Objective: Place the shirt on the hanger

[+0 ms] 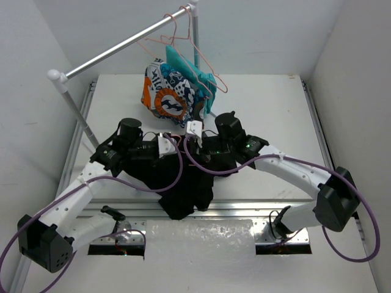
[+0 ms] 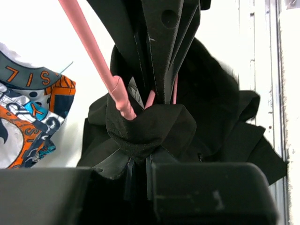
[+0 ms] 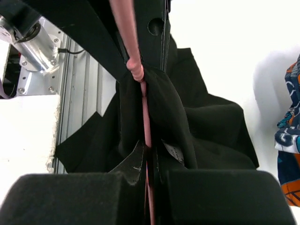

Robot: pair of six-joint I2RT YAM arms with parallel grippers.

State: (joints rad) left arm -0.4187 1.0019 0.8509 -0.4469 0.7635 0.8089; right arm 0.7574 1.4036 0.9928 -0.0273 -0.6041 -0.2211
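A patterned orange, blue and white garment (image 1: 166, 97) and a teal garment (image 1: 190, 72) hang by the tabletop's (image 1: 269, 110) far edge, under a metal rail (image 1: 116, 47) carrying pink hangers (image 1: 211, 67).

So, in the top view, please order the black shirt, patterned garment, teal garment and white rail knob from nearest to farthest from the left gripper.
1. black shirt, held in the left gripper itself.
2. patterned garment, just behind it.
3. teal garment, farther back, slightly right.
4. white rail knob, far left.

Both closed: left pincer (image 2: 138, 171), right pincer (image 3: 150, 176)
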